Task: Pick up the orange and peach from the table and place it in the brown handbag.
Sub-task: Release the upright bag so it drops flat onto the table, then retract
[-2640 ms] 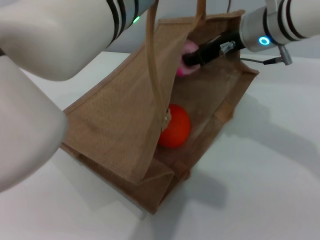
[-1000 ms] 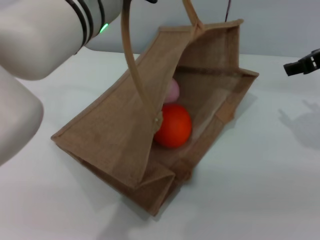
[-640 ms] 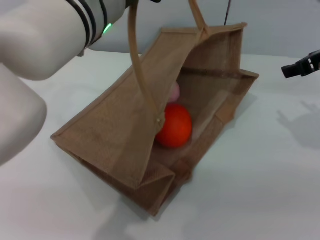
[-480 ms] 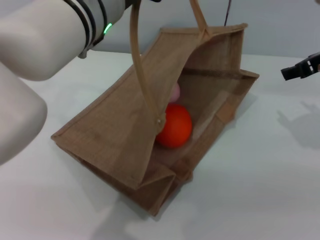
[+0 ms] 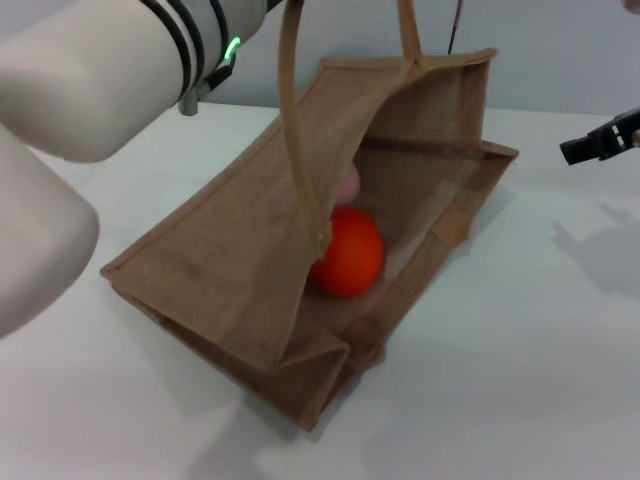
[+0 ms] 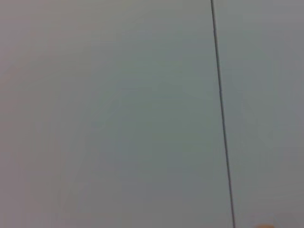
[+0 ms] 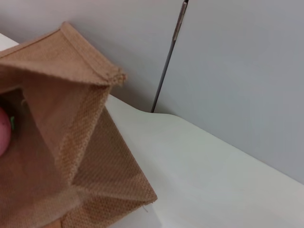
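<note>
Sitting inside the brown handbag (image 5: pixel 240 260), deep in its open mouth: the orange (image 5: pixel 348 250), with the peach (image 5: pixel 346 183) tucked just behind, touching it and half hidden by the bag's near wall. Lying tilted on the white table (image 5: pixel 520 380), the handbag's long handle (image 5: pixel 297 120) rising up out of the head view beside the left arm (image 5: pixel 90 70); left gripper not visible, so its grip cannot be told. Hovering well apart from the bag's mouth, over the table: the right gripper (image 5: pixel 598 140), only a dark tip showing, fingers unreadable. Showing in the right wrist view: the bag's top corner, a pink sliver of peach, a grey wall (image 7: pixel 247 61) behind. Showing nothing but grey wall in the left wrist view.
</note>
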Controlling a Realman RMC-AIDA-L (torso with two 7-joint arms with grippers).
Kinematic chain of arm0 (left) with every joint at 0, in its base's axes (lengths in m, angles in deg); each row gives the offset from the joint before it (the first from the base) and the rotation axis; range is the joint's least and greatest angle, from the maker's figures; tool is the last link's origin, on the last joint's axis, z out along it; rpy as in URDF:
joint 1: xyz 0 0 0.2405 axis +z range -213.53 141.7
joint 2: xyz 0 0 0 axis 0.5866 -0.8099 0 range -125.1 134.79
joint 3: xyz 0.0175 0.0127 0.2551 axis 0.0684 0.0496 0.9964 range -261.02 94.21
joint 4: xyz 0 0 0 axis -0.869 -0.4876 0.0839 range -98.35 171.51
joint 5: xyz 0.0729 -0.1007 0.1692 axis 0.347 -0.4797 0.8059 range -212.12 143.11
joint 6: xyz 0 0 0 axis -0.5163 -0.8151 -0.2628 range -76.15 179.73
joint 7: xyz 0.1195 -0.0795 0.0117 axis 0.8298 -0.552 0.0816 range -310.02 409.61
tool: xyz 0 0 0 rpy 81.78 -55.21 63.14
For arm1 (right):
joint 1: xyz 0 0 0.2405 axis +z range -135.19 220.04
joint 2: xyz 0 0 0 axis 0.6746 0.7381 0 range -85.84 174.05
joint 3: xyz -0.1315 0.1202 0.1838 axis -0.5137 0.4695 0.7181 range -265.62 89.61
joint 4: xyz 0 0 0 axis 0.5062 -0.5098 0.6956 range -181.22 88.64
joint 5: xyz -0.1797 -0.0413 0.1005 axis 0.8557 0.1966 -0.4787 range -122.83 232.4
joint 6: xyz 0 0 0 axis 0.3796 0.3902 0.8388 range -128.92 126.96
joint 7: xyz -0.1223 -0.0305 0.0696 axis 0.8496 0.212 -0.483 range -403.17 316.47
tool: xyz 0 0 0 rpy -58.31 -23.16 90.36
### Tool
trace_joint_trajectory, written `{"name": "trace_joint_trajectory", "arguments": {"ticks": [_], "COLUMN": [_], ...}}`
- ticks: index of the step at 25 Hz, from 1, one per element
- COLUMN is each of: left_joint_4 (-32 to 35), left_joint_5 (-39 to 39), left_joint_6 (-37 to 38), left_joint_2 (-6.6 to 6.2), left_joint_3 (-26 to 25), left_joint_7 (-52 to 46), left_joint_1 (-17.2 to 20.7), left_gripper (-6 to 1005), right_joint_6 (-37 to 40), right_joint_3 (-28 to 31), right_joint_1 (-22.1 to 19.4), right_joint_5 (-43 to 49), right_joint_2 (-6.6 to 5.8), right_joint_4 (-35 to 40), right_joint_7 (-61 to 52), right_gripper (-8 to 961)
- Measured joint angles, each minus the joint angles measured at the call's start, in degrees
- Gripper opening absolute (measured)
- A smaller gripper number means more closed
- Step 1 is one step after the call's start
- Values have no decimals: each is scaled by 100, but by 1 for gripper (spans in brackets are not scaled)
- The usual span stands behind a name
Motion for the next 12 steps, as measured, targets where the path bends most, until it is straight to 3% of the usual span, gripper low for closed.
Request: {"name": "trace_joint_trajectory", "arguments": {"ticks": [5,12], "left_joint_4": [-110,-610], "left_joint_5": [1,3], "left_joint_6": [-298,-1704], "left_joint_2": [-9,-50], "left_joint_3": [-2,110], "left_joint_7": [-330,-901], "left_joint_1": [66,318], "left_gripper": [883,882], "right_joint_6": [-3,-3], "right_joint_3": [0,9], "right_joint_1": [15,72], "right_joint_5": [-2,4], "right_joint_2": [-1,-13], "right_joint_4": [-35,-201], "right_joint_7": [0,0], "right_gripper": [767,766]}}
